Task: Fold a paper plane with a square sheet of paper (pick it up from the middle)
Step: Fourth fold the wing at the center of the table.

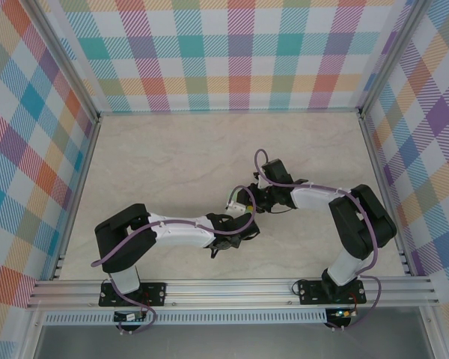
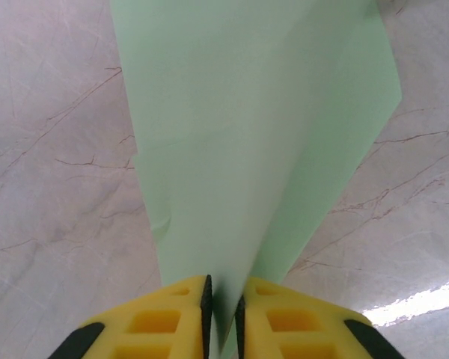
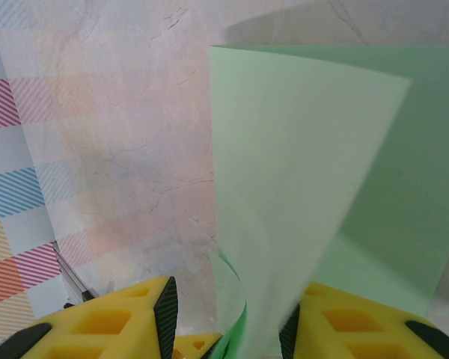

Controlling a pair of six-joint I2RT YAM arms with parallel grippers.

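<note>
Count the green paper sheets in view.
1: the square sheet of paper, pinched in the left gripper and passing between the right gripper's open fingers. A second sheet behind it could be hidden.

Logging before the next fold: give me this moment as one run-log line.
left gripper: shut on pale green paper sheet | right gripper: open, sheet between its jaws | sheet: held off table | fold: unfinished

I'm working in a lab test booth: a marble-look table [image 1: 172, 157] boxed in by pastel checked walls [image 1: 232, 52] on metal rails [image 1: 232, 288], with the left arm [image 1: 181, 230] and right arm [image 1: 314, 197] bolted to its front rail.
</note>
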